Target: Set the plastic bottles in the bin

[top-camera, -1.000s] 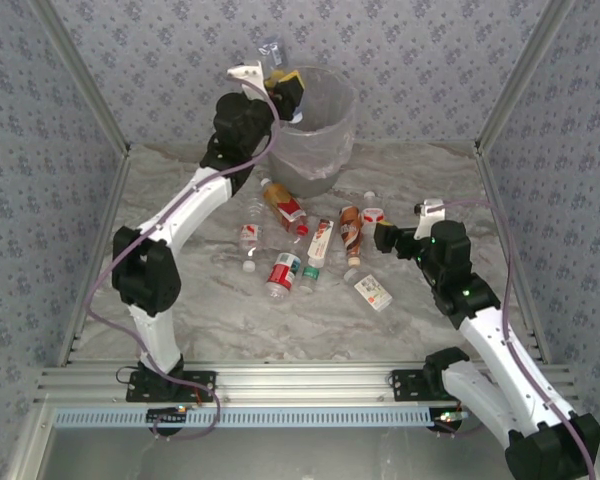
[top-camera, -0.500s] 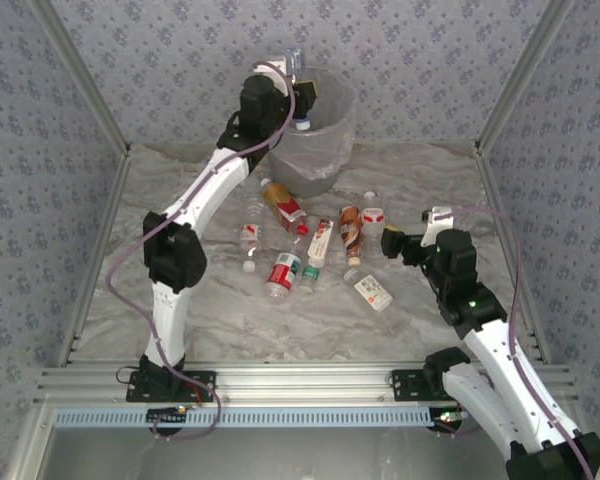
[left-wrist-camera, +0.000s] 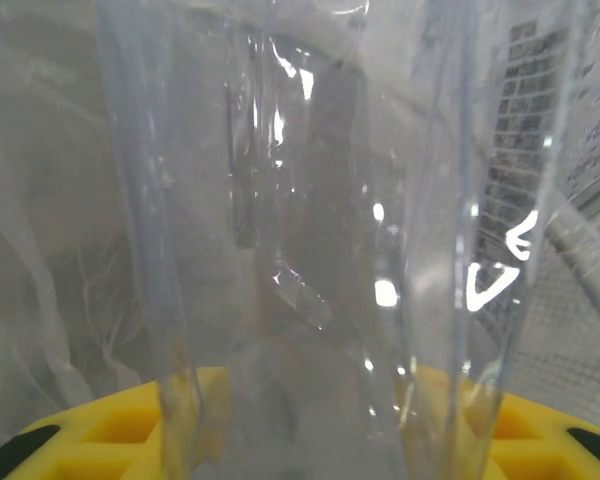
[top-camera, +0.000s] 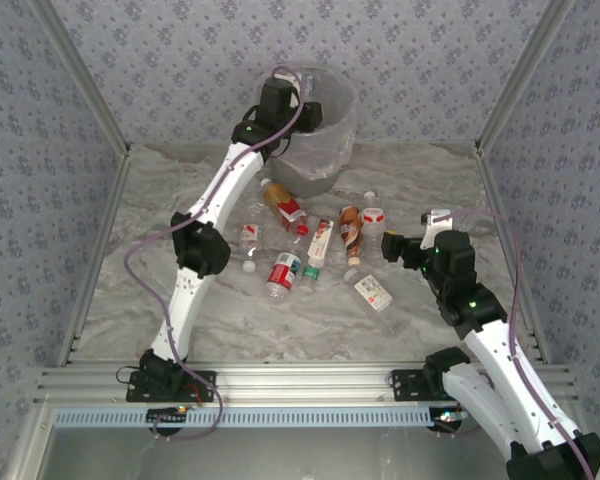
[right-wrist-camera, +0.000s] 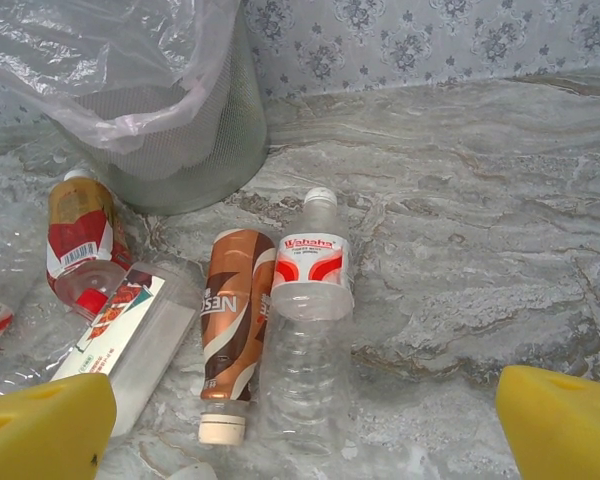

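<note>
Top: left gripper [top-camera: 298, 100] had swung from bin's [top-camera: 342, 100] left rim to over its mouth (drop due, I judged). Other plastic bottles [top-camera: 320, 245] lay mid-table, right gripper [top-camera: 390, 245] just right of them.
Left wrist: clear bottle [left-wrist-camera: 310, 250] between yellow fingers [left-wrist-camera: 110, 440], liner [left-wrist-camera: 40, 200] behind. Gripped or loosening, couldn't tell.
Right wrist: fingers [right-wrist-camera: 40, 425] spread wide, empty. Bare table [right-wrist-camera: 480, 250] right of Wahaha bottle [right-wrist-camera: 310, 320].

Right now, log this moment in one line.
left tool: over bin, clear bottle at its fingers | right tool: open, facing Wahaha bottle | status: unfinished
</note>
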